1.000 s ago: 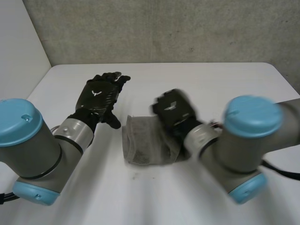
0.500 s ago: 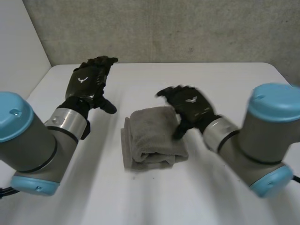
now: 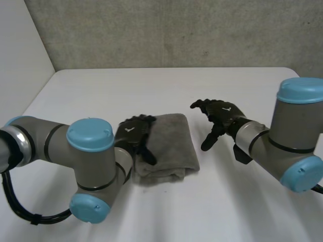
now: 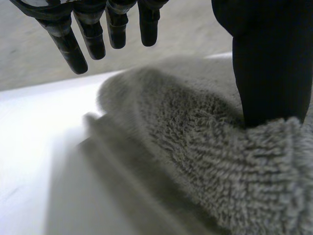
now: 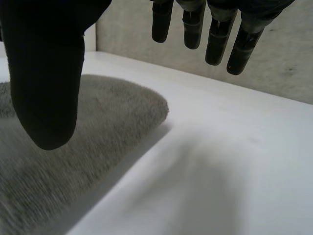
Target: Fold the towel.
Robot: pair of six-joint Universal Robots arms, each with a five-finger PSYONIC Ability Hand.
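Note:
A grey towel (image 3: 170,143) lies folded into a thick pad in the middle of the white table (image 3: 151,91). My left hand (image 3: 134,135) is at the towel's left edge, open, its fingers straight. In the left wrist view its thumb (image 4: 271,73) rests on the towel (image 4: 215,156) while its fingers (image 4: 66,44) hang free above the cloth. To the right of the towel my right hand (image 3: 220,113) is open and apart from it. The right wrist view has its thumb (image 5: 44,73) above the towel's (image 5: 88,132) rounded end, with the fingers (image 5: 217,34) spread over bare table.
A grey concrete wall (image 3: 176,30) rises behind the table's far edge. Bare white table (image 5: 234,161) stretches around the towel on all sides. My two arms come in low at the front left and front right.
My left hand has swung from the far left down onto the towel's left edge. My right hand has come off the towel, opened and drawn back to the right.

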